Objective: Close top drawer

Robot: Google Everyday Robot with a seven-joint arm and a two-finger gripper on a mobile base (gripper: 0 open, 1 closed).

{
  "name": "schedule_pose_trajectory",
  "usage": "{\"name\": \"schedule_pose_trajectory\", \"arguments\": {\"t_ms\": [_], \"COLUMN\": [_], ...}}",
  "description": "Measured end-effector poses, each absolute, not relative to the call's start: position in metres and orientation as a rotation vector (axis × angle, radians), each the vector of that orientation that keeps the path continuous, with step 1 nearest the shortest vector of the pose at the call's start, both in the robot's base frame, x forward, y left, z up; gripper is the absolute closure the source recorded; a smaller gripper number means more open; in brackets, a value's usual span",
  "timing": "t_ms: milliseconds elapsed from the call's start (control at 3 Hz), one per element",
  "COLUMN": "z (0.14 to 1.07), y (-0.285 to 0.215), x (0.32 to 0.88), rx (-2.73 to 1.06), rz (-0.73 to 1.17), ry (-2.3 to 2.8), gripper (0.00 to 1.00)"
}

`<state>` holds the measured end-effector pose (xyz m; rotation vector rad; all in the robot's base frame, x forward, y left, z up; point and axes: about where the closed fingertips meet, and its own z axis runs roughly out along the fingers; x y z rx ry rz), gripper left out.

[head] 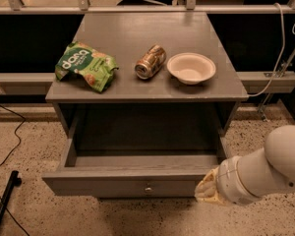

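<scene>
Stand leg (5,200) first, dark, slanting across the speckled floor (34,146) far out to the left of my gripper (206,191). Coming toward me, up and to the left of the gripper, a green snack bag (86,65) lies on the grey cabinet top (137,28). Next along is a gold can (150,61) on its side, open end toward the camera. A pale bowl (191,68) sits upright just beside the can, almost straight above the gripper.

Below that row, the top drawer (113,186) stands pulled well out of the cabinet, and its inside shows nothing but bare grey board. Its flat front panel runs off to the gripper's left, with the small round knob (148,189) at centre, a little way left of the gripper and at about the same height.

The gripper sits low, right at the front panel's right end — pressed against it or just short, I cannot tell. Clenched or released, I cannot tell either; only a yellowish end shows. My white arm (270,166) rises from it to the right. Farther right and well above, a white cable (281,38) hangs down by the rail.
</scene>
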<state>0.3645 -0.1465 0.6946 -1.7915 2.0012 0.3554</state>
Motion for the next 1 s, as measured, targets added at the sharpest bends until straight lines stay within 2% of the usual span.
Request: {"name": "schedule_pose_trajectory", "arguments": {"t_ms": [333, 1000], "z": [0.673, 0.629], "y": [-0.142, -0.133], "x": [0.36, 0.394], "rx": [-1.743, -1.676], "rz": [0.315, 0.226], "ry": [1.947, 1.766], "gripper": [1.0, 1.0]}}
